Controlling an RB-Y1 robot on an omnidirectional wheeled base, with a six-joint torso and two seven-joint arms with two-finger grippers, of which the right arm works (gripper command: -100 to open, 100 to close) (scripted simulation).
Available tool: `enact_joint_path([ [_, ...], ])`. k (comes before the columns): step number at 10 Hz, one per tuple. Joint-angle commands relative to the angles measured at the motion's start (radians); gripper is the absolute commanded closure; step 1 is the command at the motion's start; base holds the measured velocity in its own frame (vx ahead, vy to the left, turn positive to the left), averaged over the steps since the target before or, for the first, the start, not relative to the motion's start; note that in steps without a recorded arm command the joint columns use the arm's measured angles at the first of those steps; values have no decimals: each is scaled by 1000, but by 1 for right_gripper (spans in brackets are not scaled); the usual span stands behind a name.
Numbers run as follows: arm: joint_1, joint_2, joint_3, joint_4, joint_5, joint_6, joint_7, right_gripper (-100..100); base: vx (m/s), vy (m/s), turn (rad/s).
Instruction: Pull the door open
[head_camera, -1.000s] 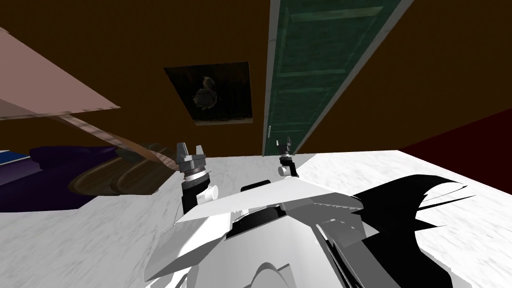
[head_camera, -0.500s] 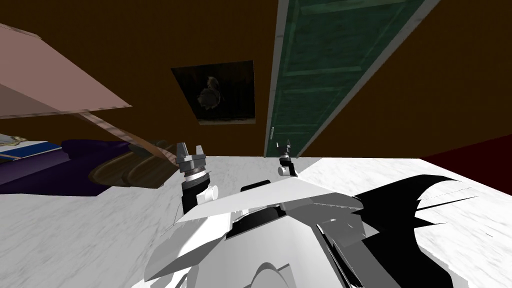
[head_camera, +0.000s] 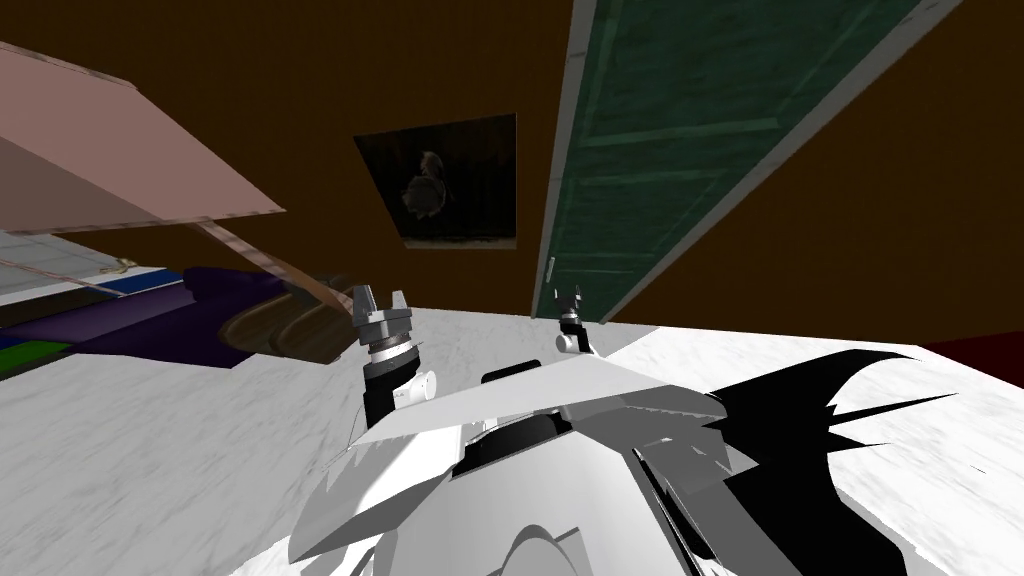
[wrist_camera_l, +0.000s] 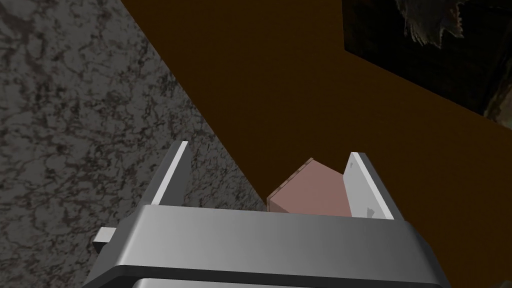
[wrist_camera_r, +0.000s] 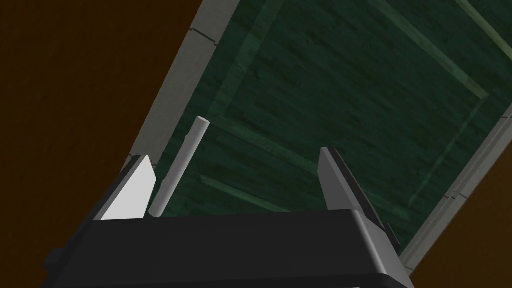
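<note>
The handle sits at the door's left edge.

No text, label, number or sign can be read — the green door bears only plain panels, and the dark picture on the brown wall shows a dim figure without lettering.
</note>
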Motion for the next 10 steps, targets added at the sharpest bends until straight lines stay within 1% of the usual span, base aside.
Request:
enact_joint_path([
  [1, -17, -2, -6, 50, -22, -15, -41, -100, 72, -66, 132],
  [4, -40, -2, -16, 138, -61, -35, -107, -100, 77, -77, 157],
  [6, -54, -2, -23, 191, -86, -48, -150, -100, 93, -74, 129],
  [10, -82, -1, -36, 293, -135, -72, -233, -100, 56, -81, 128],
])
